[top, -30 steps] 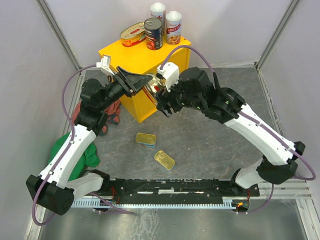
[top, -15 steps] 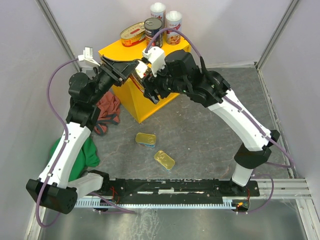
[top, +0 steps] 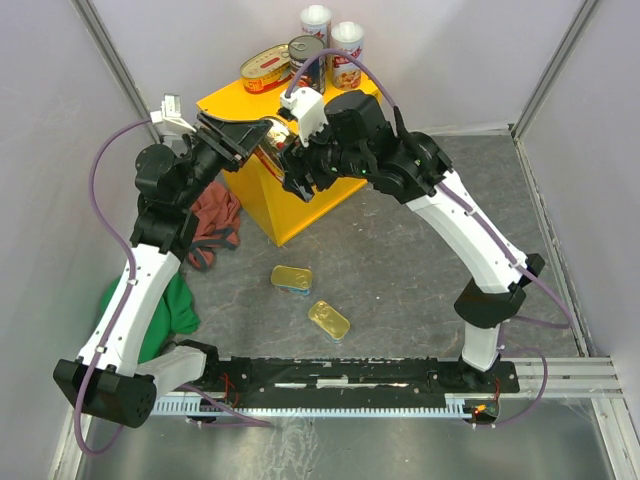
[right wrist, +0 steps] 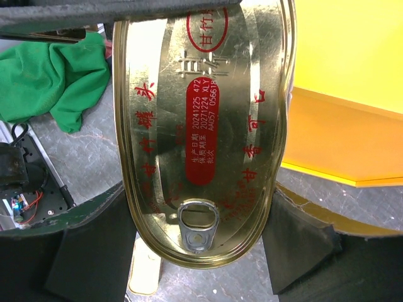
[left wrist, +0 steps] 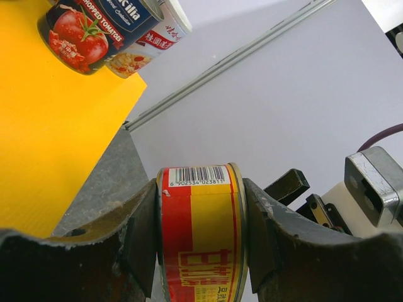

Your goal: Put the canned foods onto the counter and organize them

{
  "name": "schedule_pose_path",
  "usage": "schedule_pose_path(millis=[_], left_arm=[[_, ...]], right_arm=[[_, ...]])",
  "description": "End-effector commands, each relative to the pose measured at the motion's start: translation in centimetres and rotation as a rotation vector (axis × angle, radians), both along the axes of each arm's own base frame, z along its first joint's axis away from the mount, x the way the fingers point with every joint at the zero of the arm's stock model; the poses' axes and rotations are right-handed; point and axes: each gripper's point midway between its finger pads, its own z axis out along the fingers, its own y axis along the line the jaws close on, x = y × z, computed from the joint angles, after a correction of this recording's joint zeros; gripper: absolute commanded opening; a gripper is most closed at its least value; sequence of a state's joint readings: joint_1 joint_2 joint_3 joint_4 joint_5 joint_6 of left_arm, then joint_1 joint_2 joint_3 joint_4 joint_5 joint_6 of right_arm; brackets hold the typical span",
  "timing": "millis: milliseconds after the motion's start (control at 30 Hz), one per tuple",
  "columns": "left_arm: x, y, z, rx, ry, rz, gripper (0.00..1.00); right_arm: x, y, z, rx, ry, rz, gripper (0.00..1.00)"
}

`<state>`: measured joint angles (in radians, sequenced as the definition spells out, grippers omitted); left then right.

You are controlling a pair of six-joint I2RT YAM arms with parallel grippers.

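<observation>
The grey stone-patterned floor [top: 400, 270] carries a large bright yellow cube-shaped box [top: 285, 215], one rectangular gold tin [top: 291, 277] near a second rectangular gold tin [top: 328, 319], a crumpled red cloth [top: 212, 220] and a green cloth [top: 175, 305]. On the box's flat top stand a dark round can [top: 306, 50] and two tall white-topped cylinders [top: 315, 20] [top: 347, 42]; a red-labelled oval tin [top: 266, 68] lies flat.

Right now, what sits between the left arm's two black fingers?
An oval gold tin with a red-and-yellow side label, clamped on edge by the left gripper. The left wrist view shows it plainly.
</observation>
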<state>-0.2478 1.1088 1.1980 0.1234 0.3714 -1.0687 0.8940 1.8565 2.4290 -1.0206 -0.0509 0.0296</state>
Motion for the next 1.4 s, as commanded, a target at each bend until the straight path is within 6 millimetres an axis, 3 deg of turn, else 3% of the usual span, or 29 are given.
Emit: schedule_pose_path(millis=[0, 433, 667, 967, 1233, 1367], left_arm=[[-4.4, -3.3, -2.5, 0.113, 0.003, -0.259, 0.5], [-5.4, -3.9, -3.9, 0.13, 0.036, -0.327, 0.69], [-4.0, -2.5, -3.5, 0.097, 0.056, -0.239, 0.69], [-2.1, -0.3, -0.2, -0.045, 0.008, -0.101, 0.72], [-1.5, 0.0, 0.9, -0.095, -0.009, -0.082, 0.74], [-1.5, -0.4, 0.4, -0.077, 0.001, -0.107, 0.69]], right_arm=[[1.6, 1.6, 12.1, 0.367, -0.251, -0.001, 0.37], [2.0, 1.6, 11.7, 0.334, -0.282, 0.0, 0.37], [1.8, 1.6, 10.6, 0.301, -0.261, 0.014, 0.37], [0.6, 0.9, 8.2, 0.232, -0.22, 0.045, 0.36], [0.0, 0.4, 7.7, 0.214, -0.227, 0.057, 0.36], [-0.2, 0.5, 8.0, 0.209, -0.232, 0.075, 0.36]])
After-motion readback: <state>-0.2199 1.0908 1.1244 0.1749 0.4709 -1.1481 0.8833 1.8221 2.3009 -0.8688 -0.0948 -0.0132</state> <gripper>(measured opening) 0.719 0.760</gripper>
